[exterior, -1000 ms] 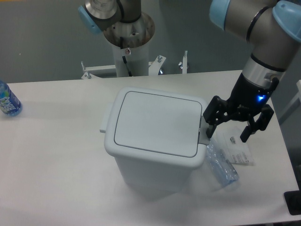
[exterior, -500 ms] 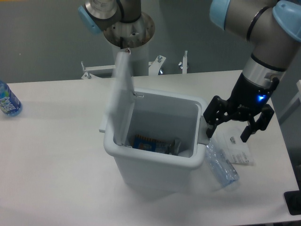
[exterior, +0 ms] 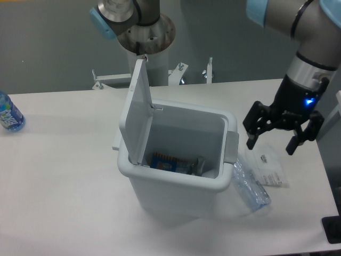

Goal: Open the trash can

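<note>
Above the white table (exterior: 58,160), the empty end effector (exterior: 272,144) hangs spread beside the lid-up trash can (exterior: 176,160).

Even, diffuse overhead light; moderately bright. Soft faint shadow beside the large pale grey-white plastic trash can (exterior: 176,176) on the white bench (exterior: 64,176). No glare. Slight overall softness, mild noise.

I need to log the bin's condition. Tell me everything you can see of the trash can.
The trash can is a large pale grey-white plastic bin, rounded-rectangular and narrowing downward, standing upright on the white table. Its flat hinged lid stands raised on the left side, so it is open. A small tab juts from each side. Inside lie a blue packet and other litter. A clear plastic bottle lies against its right side.
</note>
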Robot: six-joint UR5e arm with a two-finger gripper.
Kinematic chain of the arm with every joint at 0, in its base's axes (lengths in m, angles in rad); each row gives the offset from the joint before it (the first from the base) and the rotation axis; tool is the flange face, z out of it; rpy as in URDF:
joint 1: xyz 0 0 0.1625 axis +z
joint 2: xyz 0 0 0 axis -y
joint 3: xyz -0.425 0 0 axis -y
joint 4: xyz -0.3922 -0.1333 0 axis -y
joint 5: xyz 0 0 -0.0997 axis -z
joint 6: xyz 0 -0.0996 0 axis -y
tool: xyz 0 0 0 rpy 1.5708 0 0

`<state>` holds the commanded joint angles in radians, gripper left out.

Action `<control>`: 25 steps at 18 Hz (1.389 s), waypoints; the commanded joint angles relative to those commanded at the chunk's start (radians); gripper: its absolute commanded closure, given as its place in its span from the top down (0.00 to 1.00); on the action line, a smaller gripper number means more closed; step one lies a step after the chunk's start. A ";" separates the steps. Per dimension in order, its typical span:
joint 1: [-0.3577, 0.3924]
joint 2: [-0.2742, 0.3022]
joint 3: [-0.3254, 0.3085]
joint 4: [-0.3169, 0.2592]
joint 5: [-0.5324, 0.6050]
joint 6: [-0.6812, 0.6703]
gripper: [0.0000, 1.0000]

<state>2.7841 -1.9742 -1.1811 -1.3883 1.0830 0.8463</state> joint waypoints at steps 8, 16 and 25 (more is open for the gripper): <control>0.037 -0.015 -0.037 0.005 0.058 0.267 1.00; 0.035 -0.017 -0.094 0.008 0.319 0.713 1.00; 0.028 -0.052 -0.107 0.025 0.391 0.812 1.00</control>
<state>2.8118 -2.0264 -1.2885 -1.3637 1.4741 1.6581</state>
